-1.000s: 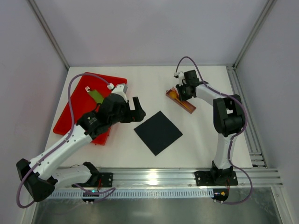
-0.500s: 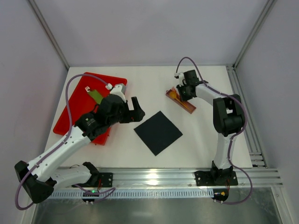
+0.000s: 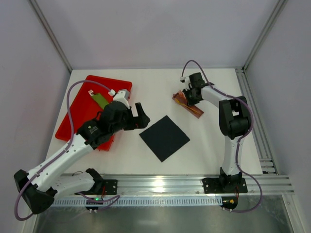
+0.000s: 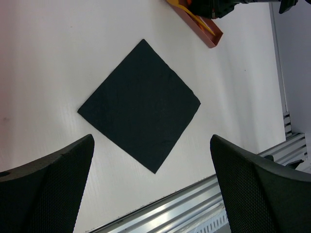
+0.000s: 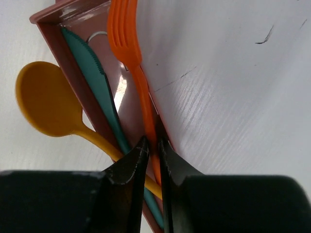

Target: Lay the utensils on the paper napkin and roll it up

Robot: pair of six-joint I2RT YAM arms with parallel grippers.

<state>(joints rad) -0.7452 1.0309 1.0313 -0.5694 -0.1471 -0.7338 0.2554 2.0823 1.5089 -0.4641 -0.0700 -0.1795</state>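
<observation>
Because we judge the orange fork [image 5: 130, 43] light, stiff and slick, its thin handle seems the best hold; the right gripper [image 5: 151, 145] is clamped there, at the narrow brown tray [image 5: 73, 14] beside yellow spoon [image 5: 46, 99] and teal knife [image 5: 90, 63]. The left gripper [image 4: 153, 194] gapes beside the black napkin [image 4: 141, 104], flat on the white table [image 3: 209, 145], well apart from that tray.

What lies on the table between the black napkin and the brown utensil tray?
Nothing: the top view shows only bare white table between the napkin and the tray.

Behind and right of napkin [image 3: 164, 138], utensils [image 5: 127, 43] lie in narrow tray [image 3: 195, 111].
</observation>
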